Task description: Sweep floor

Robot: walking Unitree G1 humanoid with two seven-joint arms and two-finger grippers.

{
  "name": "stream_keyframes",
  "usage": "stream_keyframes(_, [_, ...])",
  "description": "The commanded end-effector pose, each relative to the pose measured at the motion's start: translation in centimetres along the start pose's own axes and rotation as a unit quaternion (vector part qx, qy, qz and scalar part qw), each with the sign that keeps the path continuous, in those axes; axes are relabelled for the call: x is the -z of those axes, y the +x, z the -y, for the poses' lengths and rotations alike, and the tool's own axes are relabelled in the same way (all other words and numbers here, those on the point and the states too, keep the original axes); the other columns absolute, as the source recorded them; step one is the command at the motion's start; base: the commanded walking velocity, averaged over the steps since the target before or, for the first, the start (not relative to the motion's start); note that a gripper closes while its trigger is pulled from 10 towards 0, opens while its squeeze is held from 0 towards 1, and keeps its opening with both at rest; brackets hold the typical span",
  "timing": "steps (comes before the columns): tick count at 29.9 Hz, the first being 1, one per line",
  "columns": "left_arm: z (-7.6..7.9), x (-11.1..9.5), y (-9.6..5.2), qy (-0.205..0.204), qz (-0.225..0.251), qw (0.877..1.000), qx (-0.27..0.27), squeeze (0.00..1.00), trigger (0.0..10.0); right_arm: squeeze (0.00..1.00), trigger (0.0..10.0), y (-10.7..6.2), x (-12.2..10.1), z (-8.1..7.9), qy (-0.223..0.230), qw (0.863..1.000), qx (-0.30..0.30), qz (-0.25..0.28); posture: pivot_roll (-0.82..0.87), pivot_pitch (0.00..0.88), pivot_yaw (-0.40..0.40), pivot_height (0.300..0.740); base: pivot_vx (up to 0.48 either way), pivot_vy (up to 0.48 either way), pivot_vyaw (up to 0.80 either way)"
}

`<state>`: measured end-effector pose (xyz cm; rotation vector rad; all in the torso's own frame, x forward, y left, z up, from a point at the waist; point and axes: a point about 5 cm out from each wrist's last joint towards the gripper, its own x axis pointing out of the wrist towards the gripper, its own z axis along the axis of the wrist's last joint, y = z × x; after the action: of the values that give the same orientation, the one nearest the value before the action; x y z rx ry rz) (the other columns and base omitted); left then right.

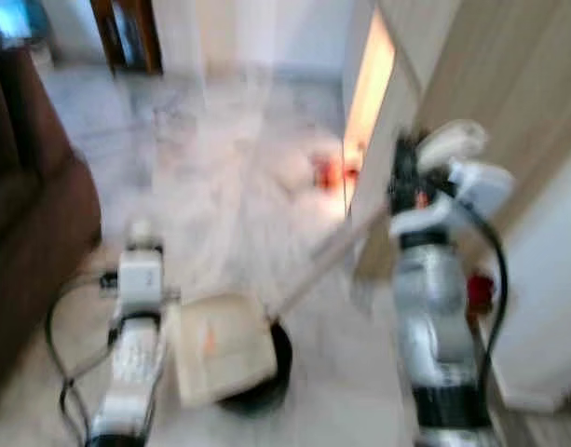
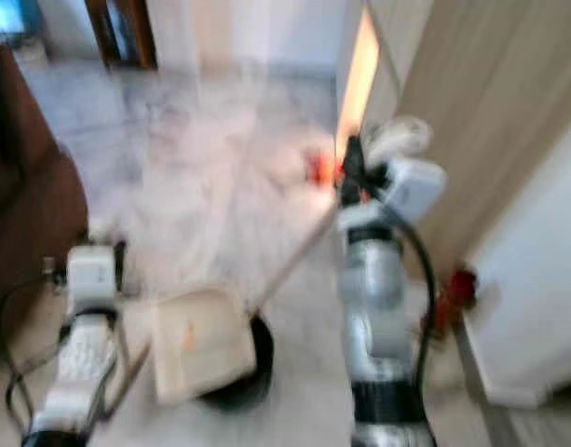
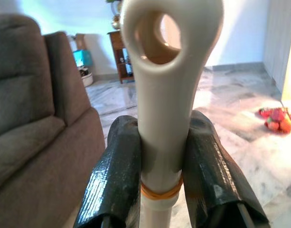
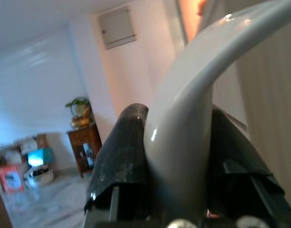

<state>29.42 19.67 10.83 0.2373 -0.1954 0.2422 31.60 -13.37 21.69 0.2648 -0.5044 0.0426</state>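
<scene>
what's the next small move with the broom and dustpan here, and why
Probably draw the broom handle in the right claw to push the red-orange debris by the doorway toward the dustpan. The left claw already clamps the dustpan handle, the pan rests on the floor, and the debris lies beyond it.

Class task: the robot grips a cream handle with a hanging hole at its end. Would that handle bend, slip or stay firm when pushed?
The cream handle looks like thick moulded plastic, so probably stiff. Its surface seems smooth, so it might slide, though the left gripper clamps it from both sides.
</scene>
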Motion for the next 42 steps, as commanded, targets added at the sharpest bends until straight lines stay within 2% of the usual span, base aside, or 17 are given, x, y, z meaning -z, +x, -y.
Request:
stream_keyframes(1, [-0.5, -0.6, 0.0, 0.007, 0.021, 1.000, -0.005, 0.00, 10.0, 0.00, 10.0, 0.5, -1.5, -1.9, 0.013, 0.999, -0.031, 0.040, 0.10, 0.000, -0.064, 0.740, 0.000, 0.000, 0.00])
stream_keyframes(8, [-0.5, -0.6, 0.0, 0.007, 0.021, 1.000, -0.006, 0.00, 10.0, 0.00, 10.0, 0.2, -2.3, -3.5, -0.017, 0.995, -0.061, 0.075, 0.10, 0.000, -0.064, 0.740, 0.000, 0.000, 0.00])
stream_keyframes(22, [-0.5, -0.7, 0.0, 0.006, 0.022, 1.000, -0.006, 0.00, 10.0, 0.00, 10.0, -0.4, -2.6, -6.7, -0.018, 0.989, -0.107, 0.097, 0.11, 0.000, -0.065, 0.740, 0.000, 0.000, 0.00])
stream_keyframes(36, [-0.4, -0.6, -0.1, 0.004, 0.020, 1.000, -0.003, 0.00, 10.0, 0.00, 10.0, -2.4, -2.7, -9.1, -0.046, 0.982, -0.136, 0.127, 0.10, 0.000, -0.062, 0.740, 0.000, 0.000, 0.00])
stream_keyframes(42, [-0.4, -0.6, -0.1, 0.004, 0.021, 1.000, -0.002, 0.00, 10.0, 0.00, 10.0, -3.3, -2.8, -10.5, -0.053, 0.974, -0.171, 0.138, 0.10, 0.000, -0.061, 0.740, 0.000, 0.000, 0.00])
